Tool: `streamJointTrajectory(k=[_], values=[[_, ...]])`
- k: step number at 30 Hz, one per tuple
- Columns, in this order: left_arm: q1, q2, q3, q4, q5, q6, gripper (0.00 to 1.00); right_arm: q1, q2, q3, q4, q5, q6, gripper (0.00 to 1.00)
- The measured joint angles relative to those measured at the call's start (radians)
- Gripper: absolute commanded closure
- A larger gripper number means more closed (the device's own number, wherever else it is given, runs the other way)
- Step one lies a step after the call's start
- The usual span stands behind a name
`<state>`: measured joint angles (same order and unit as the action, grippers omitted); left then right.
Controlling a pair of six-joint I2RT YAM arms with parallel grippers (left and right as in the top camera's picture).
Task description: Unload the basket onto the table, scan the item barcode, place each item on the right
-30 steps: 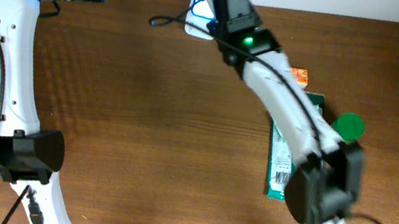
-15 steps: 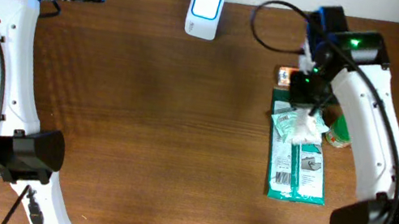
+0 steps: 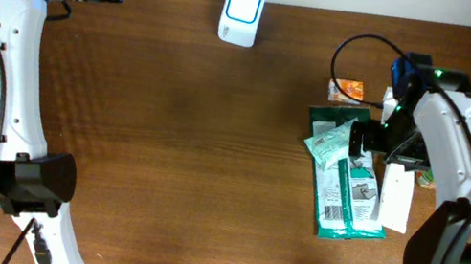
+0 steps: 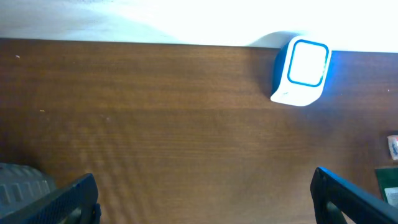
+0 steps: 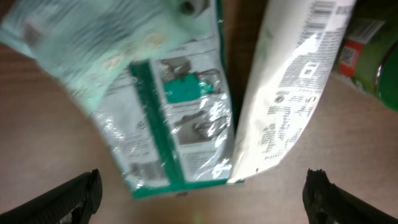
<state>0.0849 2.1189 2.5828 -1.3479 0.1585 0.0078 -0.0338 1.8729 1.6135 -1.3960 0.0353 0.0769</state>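
Green packets (image 5: 180, 124): two, white pouch (image 5: 292, 93): one, under released right pincer (image 5: 200, 199); left pincer (image 4: 205, 199) released.

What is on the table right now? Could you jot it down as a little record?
Scanner: white and blue box, far side, middle
Items: green packet, pale green pouch overlapping its far end, white packet beside it, small orange box behind
Left jaws: open, empty, far left corner
Right jaws: open, empty, above the packets
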Motion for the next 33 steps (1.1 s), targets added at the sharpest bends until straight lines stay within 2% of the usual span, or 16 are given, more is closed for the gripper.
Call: streamJointTrajectory(k=[9, 13, 21, 29, 33], values=[[0.000, 0.000, 0.000, 0.000, 0.000, 0.000, 0.01, 0.047, -0.142, 0.509, -0.288, -0.197, -0.061, 0.02], [0.000, 0.000, 0.000, 0.000, 0.000, 0.000, 0.01, 0.050, -0.257, 0.680, -0.296, -0.240, -0.062, 0.02], [0.000, 0.000, 0.000, 0.000, 0.000, 0.000, 0.01, 0.050, -0.412, 0.705, -0.296, -0.234, -0.073, 0.01], [0.000, 0.000, 0.000, 0.000, 0.000, 0.000, 0.01, 0.050, -0.667, 0.695, -0.286, -0.213, -0.077, 0.02], [0.000, 0.000, 0.000, 0.000, 0.000, 0.000, 0.01, 0.050, -0.816, 0.537, -0.096, -0.184, -0.077, 0.01]])
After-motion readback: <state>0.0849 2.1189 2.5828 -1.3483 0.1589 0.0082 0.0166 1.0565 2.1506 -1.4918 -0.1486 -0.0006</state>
